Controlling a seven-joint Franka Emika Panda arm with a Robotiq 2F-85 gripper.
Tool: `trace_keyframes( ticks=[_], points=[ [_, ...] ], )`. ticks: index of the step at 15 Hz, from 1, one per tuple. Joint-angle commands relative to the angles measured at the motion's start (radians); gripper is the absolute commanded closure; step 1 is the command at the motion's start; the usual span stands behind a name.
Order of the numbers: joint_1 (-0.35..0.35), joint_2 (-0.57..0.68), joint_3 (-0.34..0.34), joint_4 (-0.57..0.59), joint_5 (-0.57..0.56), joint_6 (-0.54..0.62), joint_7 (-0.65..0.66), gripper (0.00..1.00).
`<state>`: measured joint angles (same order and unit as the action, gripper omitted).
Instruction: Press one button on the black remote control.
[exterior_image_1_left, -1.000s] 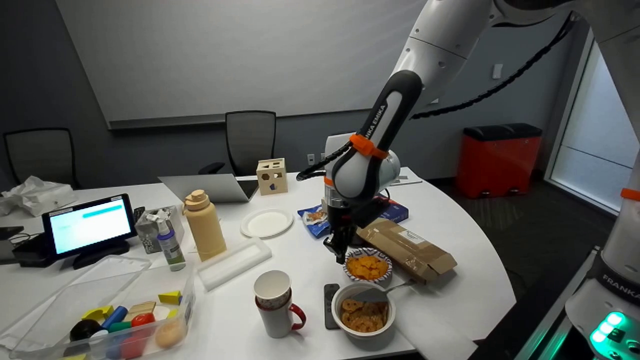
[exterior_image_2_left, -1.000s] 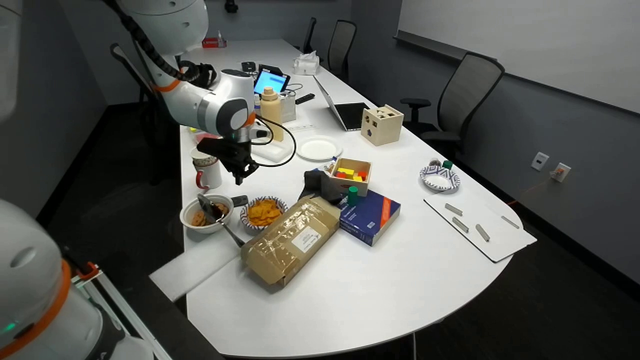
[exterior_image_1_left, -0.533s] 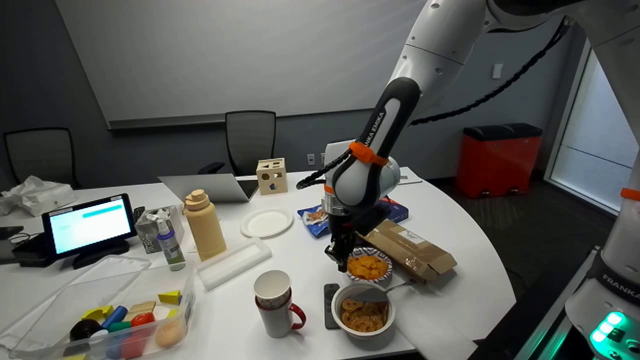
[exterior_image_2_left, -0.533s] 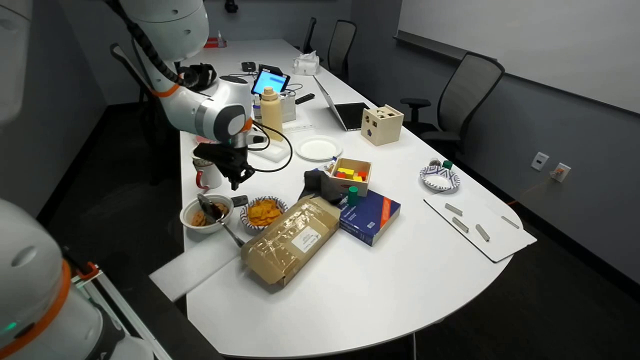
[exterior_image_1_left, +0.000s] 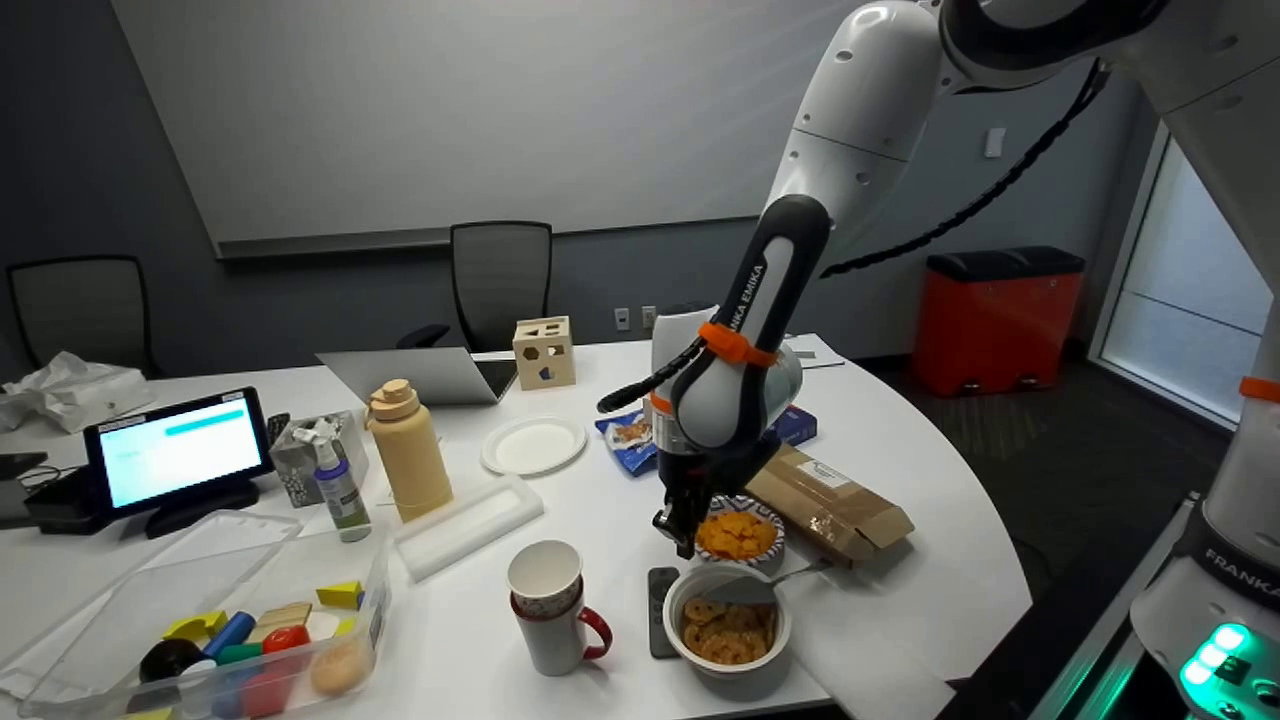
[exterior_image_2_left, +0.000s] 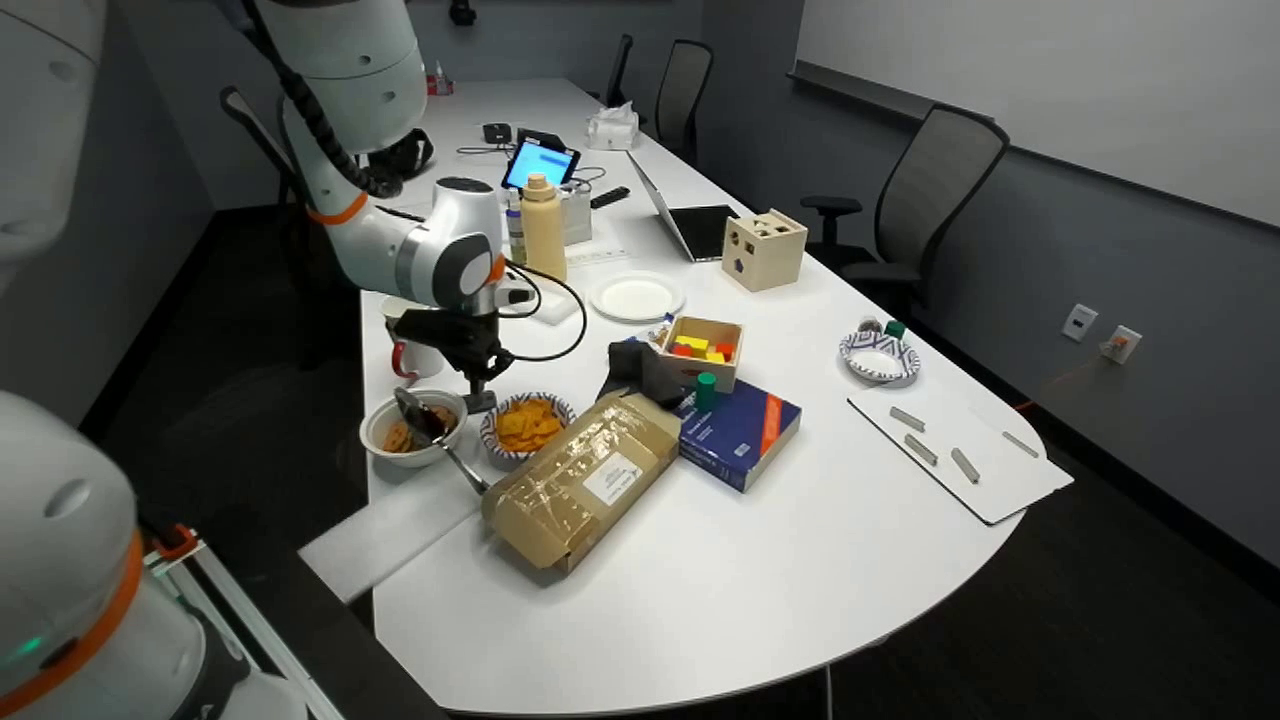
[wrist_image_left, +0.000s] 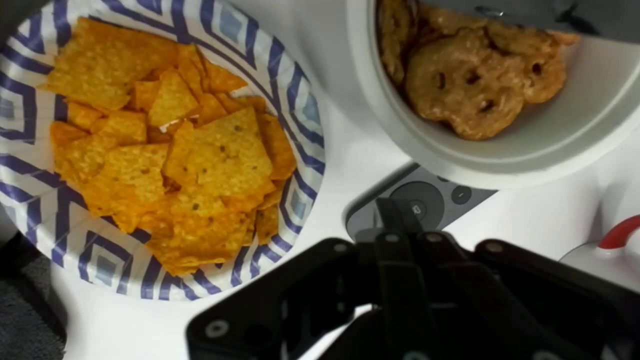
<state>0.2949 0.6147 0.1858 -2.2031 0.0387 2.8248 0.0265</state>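
1. slim black remote control (wrist_image_left: 434, 199) lay just beside a round white bowl (wrist_image_left: 500, 171).
2. black two-fingered gripper (wrist_image_left: 398, 216), pinched narrow, hung near the bowl: presumably the aligning step.
3. next likely called for pressing downward.

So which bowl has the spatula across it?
The plain white bowl of brown snacks, beside the remote; the patterned chip bowl and the other patterned bowl have none.

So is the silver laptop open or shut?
Open: in both exterior views its lid stands raised, and its dark base shows beside it.
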Motion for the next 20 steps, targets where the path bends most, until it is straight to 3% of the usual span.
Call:
trace_keyframes(
  ticks=[1,20],
  points=[
    [0.029,0.063,-0.020,0.047,-0.027,0.059,0.030,1.00],
    [0.182,0.189,-0.144,0.157,-0.090,0.124,0.075,1.00]
  ],
)
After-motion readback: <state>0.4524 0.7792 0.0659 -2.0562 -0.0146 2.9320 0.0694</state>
